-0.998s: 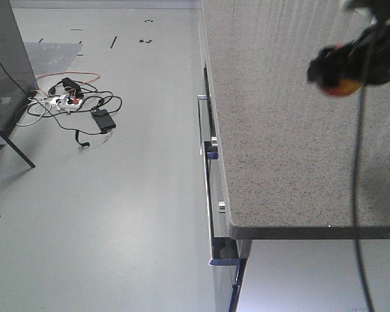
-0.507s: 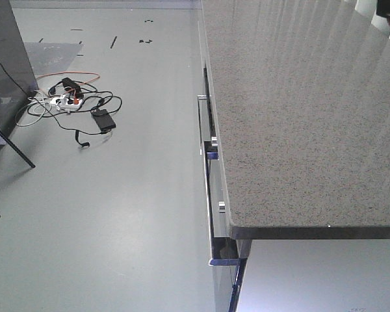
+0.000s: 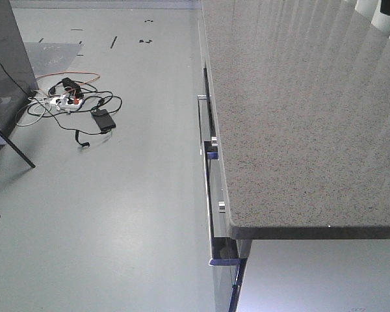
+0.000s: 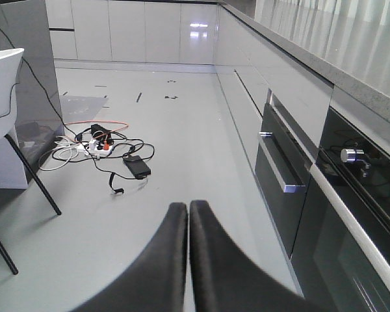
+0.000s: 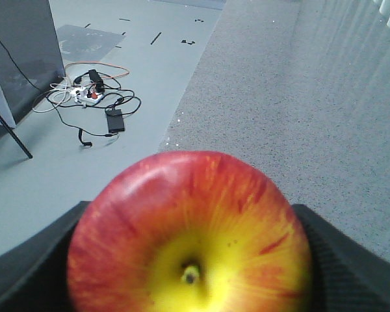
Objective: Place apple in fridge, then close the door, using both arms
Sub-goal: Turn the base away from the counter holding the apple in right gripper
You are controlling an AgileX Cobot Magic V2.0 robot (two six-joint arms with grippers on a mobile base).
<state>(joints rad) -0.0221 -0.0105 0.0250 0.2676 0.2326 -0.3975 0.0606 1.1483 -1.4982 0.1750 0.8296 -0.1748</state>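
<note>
Red with yellow streaks, the apple (image 5: 188, 227) fills the lower half of the right wrist view, stem dimple toward the lens. It is pinched from either side by the dark fingers (image 5: 32, 260) of the right gripper (image 5: 190, 266), above the speckled grey countertop (image 5: 299, 110). In the front view only a sliver of that gripper and a touch of red show in the upper right corner. The skin is smooth and round, and the pads seem to meet it only at its flanks. A quick swing or a knock could therefore roll it out of the pinch, bruising it on the stone or dropping it to the floor (image 3: 117, 214). Neither the fridge nor its door appears in any view, so the robot probably has to turn and travel. The tangle of cables (image 3: 75, 104) at the upper left of the front view could snag the base on the way. The left gripper (image 4: 188, 211), low in its own view, has its jaws pressed together on nothing. An oven handle (image 4: 281, 174) juts out at the right of that frame, where a careless sweep could catch it.
</note>
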